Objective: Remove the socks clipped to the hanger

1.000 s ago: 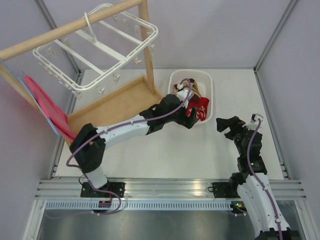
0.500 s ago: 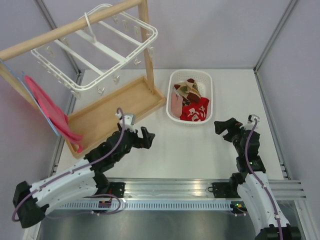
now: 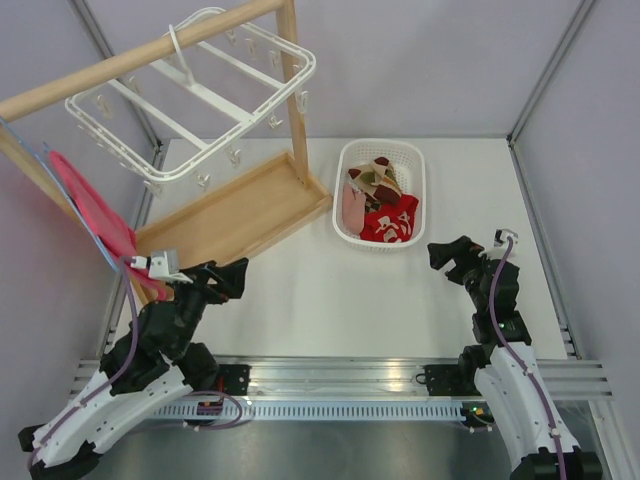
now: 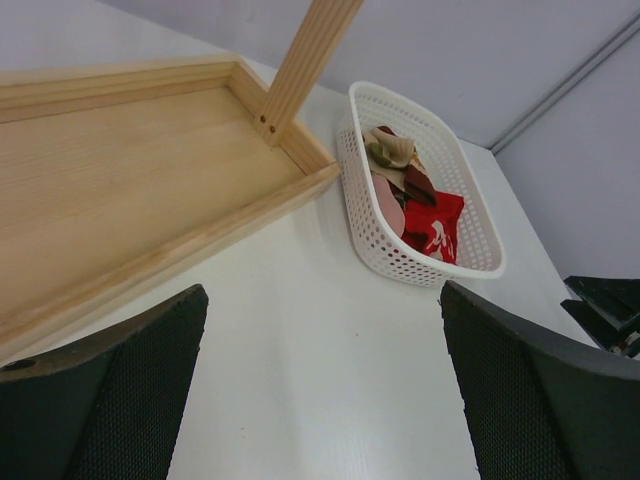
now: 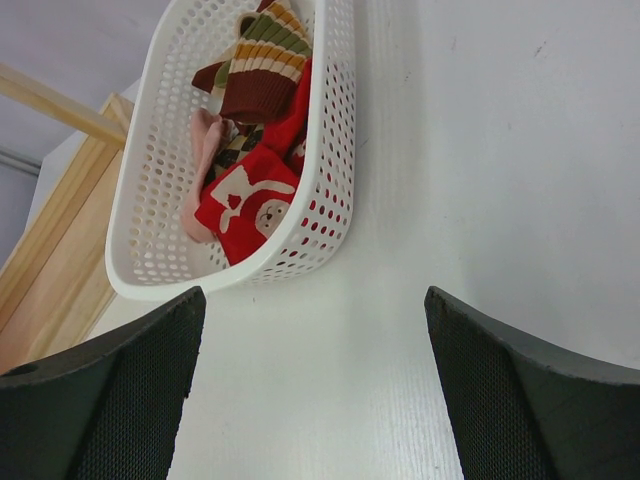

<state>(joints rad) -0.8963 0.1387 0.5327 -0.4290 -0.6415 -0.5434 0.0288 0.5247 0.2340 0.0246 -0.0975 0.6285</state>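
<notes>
1. Left claw (image 3: pixel 222 277): jaws spread wide, gripping nothing. It hovers high over the tabletop (image 3: pixel 330 290), just beside the near corner of the wooden rack (image 3: pixel 235 210).
2. Right claw (image 3: pixel 452 256): also wide open, nothing between the fingers. It sits over the tabletop on the right, near the basket (image 3: pixel 380 143) but not touching it.
3. Hanger (image 3: pixel 240 127): white frame hooked over the rack's top bar at the far left, tilted, with small clips dangling from its edges. It is well apart from both claws.
4. Socks (image 3: pixel 385 215): the ones I can see lie piled in the white mesh basket, which stands on the tabletop just right of the rack's base.
5. In the pile, a red one with white marks is nearest, a pale pink one (image 3: pixel 352 205) lies along the left wall, and a brown-and-cream one (image 3: pixel 378 178) is at the far end.
6. The right wrist view shows the same pile, with a striped cuff at the far end.
7. A red-pink sheet (image 3: pixel 90 215) hangs at the rack's left side; I can't tell what it is.
</notes>
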